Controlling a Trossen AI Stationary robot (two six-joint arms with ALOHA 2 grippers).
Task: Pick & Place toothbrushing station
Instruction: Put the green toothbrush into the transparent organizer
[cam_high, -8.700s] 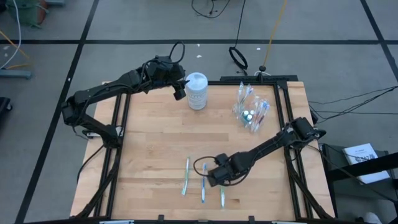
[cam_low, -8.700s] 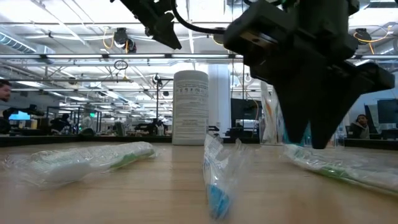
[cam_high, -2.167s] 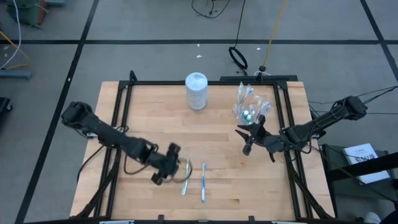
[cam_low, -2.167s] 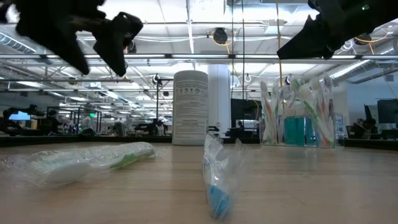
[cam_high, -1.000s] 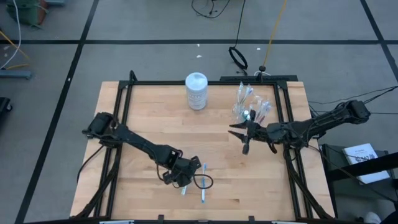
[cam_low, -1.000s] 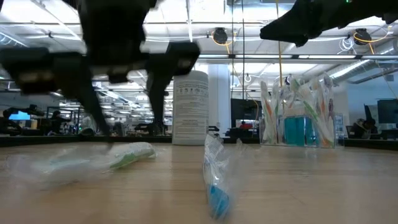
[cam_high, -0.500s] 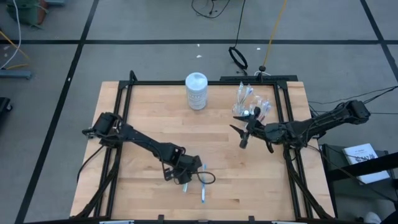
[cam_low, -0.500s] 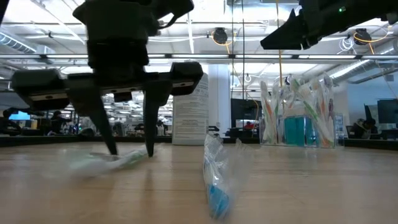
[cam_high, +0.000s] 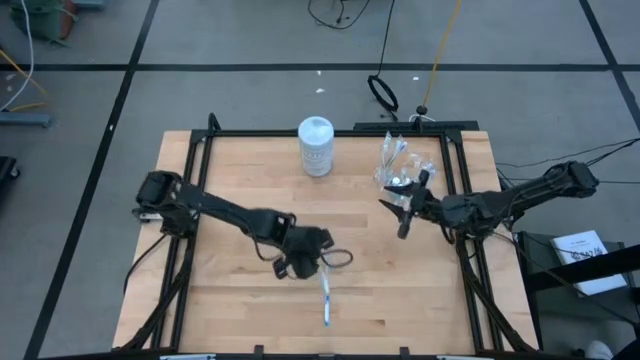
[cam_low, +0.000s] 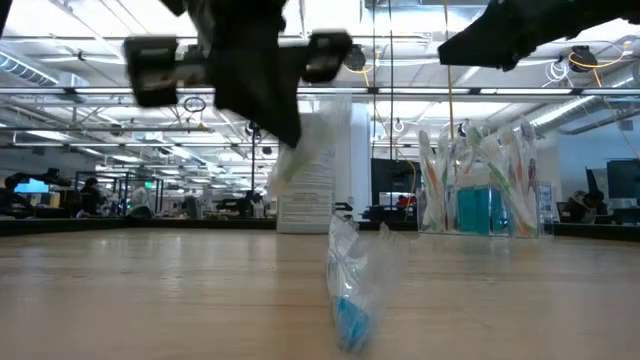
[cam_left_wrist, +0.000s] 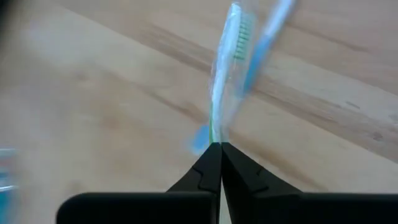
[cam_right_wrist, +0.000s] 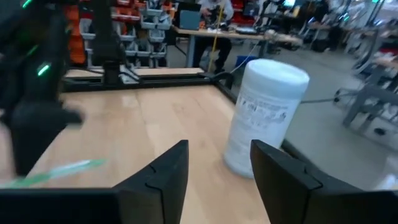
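My left gripper (cam_high: 305, 265) hangs over the table's near middle, shut on a green-and-white toothbrush (cam_left_wrist: 225, 81) in a clear wrapper, lifted off the wood. A blue wrapped toothbrush (cam_high: 325, 300) lies flat on the table just nearer. The clear cup (cam_high: 400, 165) stands at the far right, holding several toothbrushes and a teal tube (cam_low: 485, 210). My right gripper (cam_high: 394, 216) floats open just in front of the cup, pointing level across the table with nothing between its fingers. My left gripper pinches the wrapped toothbrush around its middle between its two fingertips. The fingers slant down from the table's left. The brush runs on past the fingertips, bristle end (cam_left_wrist: 239, 28) farthest away, and is clear of the table in its slack wrapper (cam_low: 312, 150).
A tall white canister (cam_high: 316, 146) stands at the far middle of the table. A black frame rail (cam_high: 455, 190) runs along the right side beside the cup. Bare wood lies between the canister, the cup and my left gripper.
My left gripper has shut on the green-and-white toothbrush and risen with it, moving toward the table's far edge. The toothbrush, lying on the wood a second ago, now hangs clear. The blue toothbrush has stayed where it was.
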